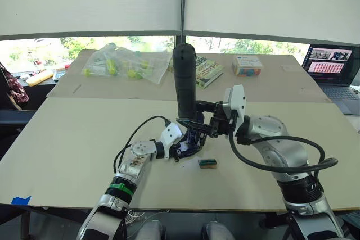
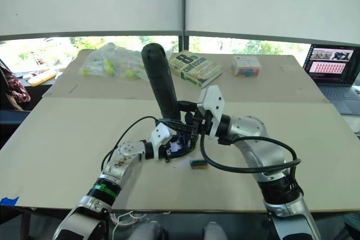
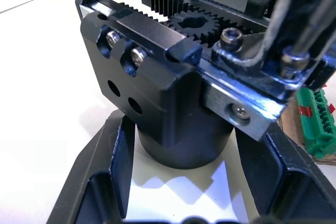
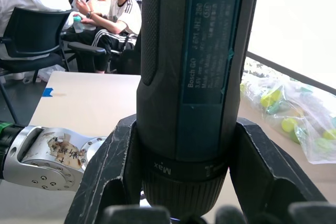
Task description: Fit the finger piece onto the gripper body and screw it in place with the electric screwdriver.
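The gripper body (image 3: 168,103), a black block with gears and rails on a round base, stands at the table's middle (image 1: 192,137). My left gripper (image 1: 183,145) is shut on its base, one finger (image 3: 105,166) on each side. The finger piece's flat base (image 3: 252,51) rests on the body's top rail, with screw heads in it. My right gripper (image 1: 201,121) is shut on the electric screwdriver (image 1: 184,80), which stands nearly upright with its rounded end up. Its thin bit (image 3: 296,19) comes down onto a screw in the finger piece. The right fingers (image 4: 113,166) clamp the screwdriver's (image 4: 189,77) lower collar.
A small green-and-brown block (image 1: 207,163) lies just right of the body. A book (image 1: 207,72), a clear bag of yellow-green items (image 1: 126,63) and a small box (image 1: 247,64) lie at the back; a laptop (image 1: 334,68) is far right. People sit beyond the table (image 4: 113,3).
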Available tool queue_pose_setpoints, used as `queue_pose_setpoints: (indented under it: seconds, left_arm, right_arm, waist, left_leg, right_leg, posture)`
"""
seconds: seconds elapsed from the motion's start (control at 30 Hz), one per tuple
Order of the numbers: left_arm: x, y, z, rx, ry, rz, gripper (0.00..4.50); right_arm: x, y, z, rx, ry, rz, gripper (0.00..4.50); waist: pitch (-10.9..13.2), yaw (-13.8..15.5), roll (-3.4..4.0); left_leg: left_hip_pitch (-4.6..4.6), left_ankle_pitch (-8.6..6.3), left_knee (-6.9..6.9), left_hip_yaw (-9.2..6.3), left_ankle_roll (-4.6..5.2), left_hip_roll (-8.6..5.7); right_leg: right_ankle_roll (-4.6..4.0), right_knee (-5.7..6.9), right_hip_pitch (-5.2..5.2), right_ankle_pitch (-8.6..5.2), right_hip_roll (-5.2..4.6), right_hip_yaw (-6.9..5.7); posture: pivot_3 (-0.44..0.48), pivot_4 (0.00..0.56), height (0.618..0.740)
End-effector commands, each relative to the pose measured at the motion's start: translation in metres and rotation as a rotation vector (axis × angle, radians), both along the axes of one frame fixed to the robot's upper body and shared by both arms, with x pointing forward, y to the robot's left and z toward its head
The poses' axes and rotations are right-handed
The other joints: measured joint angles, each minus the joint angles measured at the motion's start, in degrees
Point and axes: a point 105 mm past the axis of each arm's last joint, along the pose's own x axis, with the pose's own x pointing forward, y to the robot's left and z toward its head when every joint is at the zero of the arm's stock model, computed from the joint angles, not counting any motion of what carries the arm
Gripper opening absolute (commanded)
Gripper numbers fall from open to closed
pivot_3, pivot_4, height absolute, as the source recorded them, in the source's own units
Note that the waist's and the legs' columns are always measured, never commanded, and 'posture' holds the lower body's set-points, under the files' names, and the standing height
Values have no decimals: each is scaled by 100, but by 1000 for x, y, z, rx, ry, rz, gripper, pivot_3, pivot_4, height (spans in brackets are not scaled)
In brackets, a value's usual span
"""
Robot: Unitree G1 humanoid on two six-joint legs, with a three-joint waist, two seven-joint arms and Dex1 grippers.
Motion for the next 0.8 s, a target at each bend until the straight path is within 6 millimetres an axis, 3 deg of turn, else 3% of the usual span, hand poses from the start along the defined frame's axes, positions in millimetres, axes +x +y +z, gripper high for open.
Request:
queue_pose_setpoints:
  seconds: [0.03, 0.27, 0.47, 0.63, 0.8]
  left_arm:
    - [-15, -6, -21, 38, 77, -52, 2285]
    - [-15, -6, -21, 40, 77, -52, 2285]
    - [-14, -5, -22, 43, 78, -49, 2285]
    - [-12, -2, -26, 60, 78, -27, 2285]
    - [-9, -1, -27, 59, 75, 3, 2285]
  right_arm:
    - [15, -12, -41, -89, 171, -94, 1924]
    - [18, -16, -34, -59, 160, -102, 1924]
    - [14, -17, 3, 38, 110, -31, 1924]
    - [-2, -20, 57, 222, 1, 126, 1924]
    - [-13, -27, 73, 230, -49, 200, 1924]
  waist:
    - [0, 0, 0]
    - [0, 1, 0]
    - [3, -2, -1]
    - [7, 12, -2]
    - [12, 58, 2]
  left_leg:
    - [1, 0, -1, 0, 0, 0]
    - [1, 0, -6, 0, 0, -2]
    - [-1, 0, -14, 0, 0, -3]
    - [-42, 1, -23, 0, 1, -5]
    - [-96, 4, -19, 1, 5, -18]
  right_leg:
    - [0, 0, 0, 0, -2, 0]
    - [1, -3, 0, -2, -11, -1]
    - [2, -6, -4, -1, -17, -1]
    - [27, -6, -48, 13, -20, -3]
    - [32, -2, -96, 20, -25, -7]
  posture:
    - [0, 150, 740]
    - [0, 150, 740]
    - [0, 150, 740]
    - [0, 150, 740]
    - [0, 150, 740]
